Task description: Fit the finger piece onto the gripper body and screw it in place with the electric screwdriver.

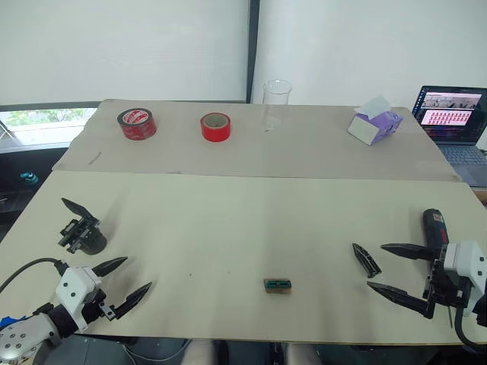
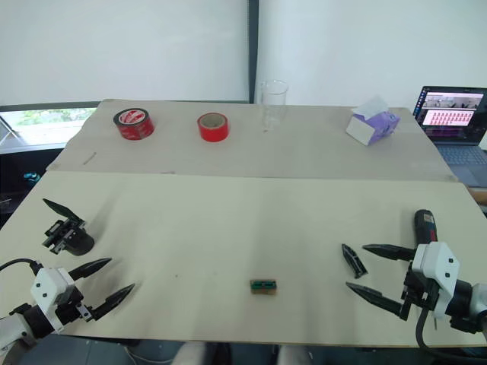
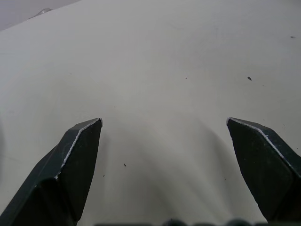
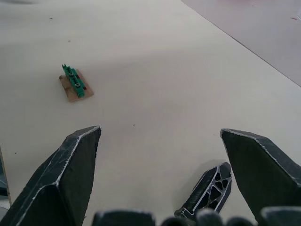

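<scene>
The finger piece (image 1: 367,259) lies loose on the worktop (image 1: 243,228) beside my right end effector (image 1: 389,268), far from the gripper body (image 1: 82,230) at my left end effector (image 1: 126,280). Both end effectors gape wide, empty; I judge nothing fitted. The electric screwdriver (image 1: 434,226) lies unused. My right wrist view shows the piece's ribbing

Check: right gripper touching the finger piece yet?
Apart. Right wrist view shows the finger piece lying below the open right gripper, table visible either side.
</scene>
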Robot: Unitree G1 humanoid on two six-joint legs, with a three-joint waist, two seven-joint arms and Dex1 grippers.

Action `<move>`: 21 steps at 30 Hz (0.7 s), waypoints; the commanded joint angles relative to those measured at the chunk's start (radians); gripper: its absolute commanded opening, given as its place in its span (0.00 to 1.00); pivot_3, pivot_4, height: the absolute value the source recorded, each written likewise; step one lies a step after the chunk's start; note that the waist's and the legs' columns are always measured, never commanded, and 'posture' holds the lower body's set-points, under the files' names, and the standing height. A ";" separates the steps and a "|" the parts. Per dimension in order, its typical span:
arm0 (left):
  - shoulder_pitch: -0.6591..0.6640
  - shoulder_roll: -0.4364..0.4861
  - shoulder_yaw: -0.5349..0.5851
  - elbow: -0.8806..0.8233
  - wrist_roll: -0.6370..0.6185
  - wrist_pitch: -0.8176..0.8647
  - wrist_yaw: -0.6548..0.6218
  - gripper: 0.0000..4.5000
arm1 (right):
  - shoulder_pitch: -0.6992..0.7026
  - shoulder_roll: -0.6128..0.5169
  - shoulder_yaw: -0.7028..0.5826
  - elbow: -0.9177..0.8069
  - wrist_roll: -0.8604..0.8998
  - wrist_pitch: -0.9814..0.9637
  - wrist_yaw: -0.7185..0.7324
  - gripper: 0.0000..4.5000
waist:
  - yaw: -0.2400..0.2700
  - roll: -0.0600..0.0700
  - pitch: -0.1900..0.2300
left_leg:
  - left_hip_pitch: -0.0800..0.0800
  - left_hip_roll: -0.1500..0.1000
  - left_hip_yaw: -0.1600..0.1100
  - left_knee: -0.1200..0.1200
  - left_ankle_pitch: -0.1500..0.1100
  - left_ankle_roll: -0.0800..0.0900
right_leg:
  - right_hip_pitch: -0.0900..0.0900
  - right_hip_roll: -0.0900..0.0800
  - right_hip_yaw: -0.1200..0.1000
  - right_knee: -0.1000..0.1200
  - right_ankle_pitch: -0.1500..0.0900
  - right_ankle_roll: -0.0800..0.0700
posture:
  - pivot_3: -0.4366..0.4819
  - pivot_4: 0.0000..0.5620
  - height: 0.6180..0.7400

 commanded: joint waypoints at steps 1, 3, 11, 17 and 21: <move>-0.006 -0.011 0.022 -0.034 -0.051 0.016 0.013 1.00 | 0.006 -0.002 -0.020 -0.040 0.024 0.013 0.000 0.99 | 0.000 0.000 0.000 | 0.000 0.000 0.000 0.000 0.000 0.000 | 0.000 0.000 0.000 0.000 0.000 0.000 | 0.48 0.27 1.00; -0.013 -0.028 0.056 -0.045 -0.136 0.069 0.024 1.00 | -0.006 0.013 0.002 -0.052 0.031 0.017 -0.006 0.99 | 0.000 0.000 0.000 | 0.000 0.000 0.000 0.000 0.000 0.000 | 0.000 0.000 0.000 0.000 0.000 0.000 | 0.48 0.27 1.00; 0.093 -0.172 0.194 -0.088 -0.213 0.087 0.169 1.00 | -0.166 0.175 0.146 -0.148 0.095 -0.009 -0.111 0.99 | -0.020 -0.001 0.000 | 0.000 0.001 0.000 0.000 0.000 0.000 | 0.000 0.000 0.001 0.000 0.000 0.000 | 0.48 0.27 1.00; 0.178 -0.305 0.286 -0.035 -0.212 0.041 0.263 1.00 | -0.191 0.280 0.215 -0.102 0.111 -0.167 0.043 0.99 | -0.010 -0.003 0.001 | 0.000 0.000 -0.001 0.000 0.000 0.001 | -0.001 0.000 -0.001 -0.001 0.000 0.000 | 0.48 0.27 1.00; 0.164 -0.318 0.314 -0.032 -0.226 0.041 0.301 1.00 | -0.170 0.282 0.223 -0.066 0.107 -0.219 0.100 0.99 | 0.001 -0.004 0.001 | 0.001 0.000 -0.002 0.001 -0.001 0.000 | -0.001 -0.001 -0.001 -0.001 0.000 0.000 | 0.48 0.27 1.00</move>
